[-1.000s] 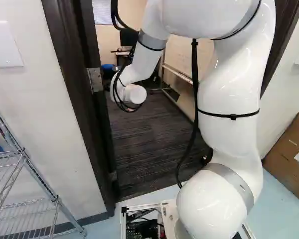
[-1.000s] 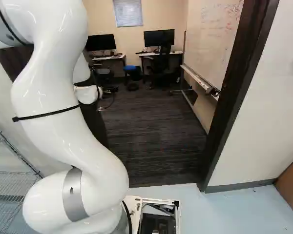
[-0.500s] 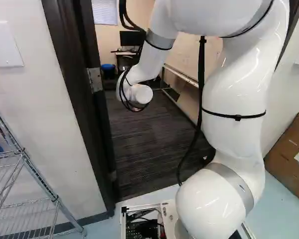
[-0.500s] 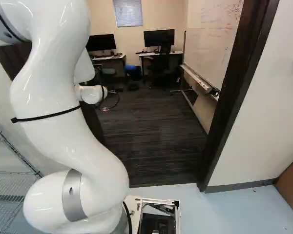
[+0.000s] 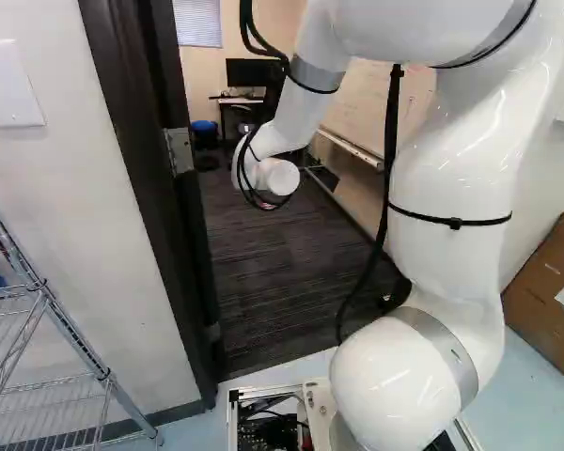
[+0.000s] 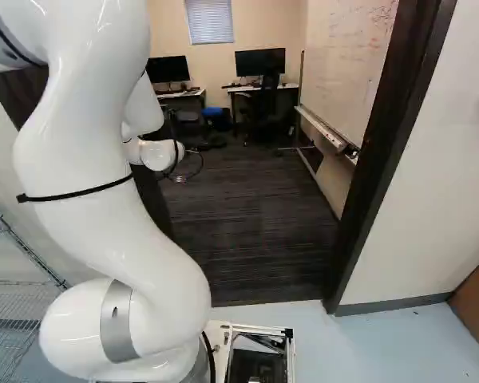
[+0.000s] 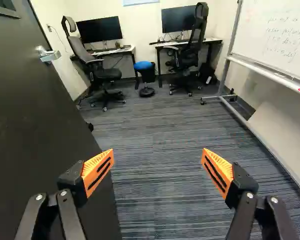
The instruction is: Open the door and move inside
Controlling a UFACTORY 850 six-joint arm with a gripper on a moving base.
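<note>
A small part of the gripper [image 6: 179, 179] shows below the arm's wrist in the right base view, inside the doorway. In the wrist view the gripper [image 7: 157, 155] stands open, its orange pads wide apart with nothing between them. The dark door [image 7: 35, 125] stands swung into the room, close beside one finger. Its silver lever handle [image 7: 49, 55] is farther ahead, clear of the fingers. A hinge [image 5: 179, 150] shows on the dark door frame [image 5: 136, 169] in the left base view.
Dark carpet [image 6: 247, 223] lies beyond the doorway, whose other jamb [image 6: 387, 144] is at the right. A whiteboard [image 7: 280, 40] on a wheeled stand, desks, chairs and a blue stool [image 7: 144, 65] are inside. A wire shelf [image 5: 52, 310] and a box [image 5: 550, 282] flank the near side.
The arm's wrist has moved rightward in both base views, away from the hinge-side frame, with the upper arm swinging along. The base has not moved.
</note>
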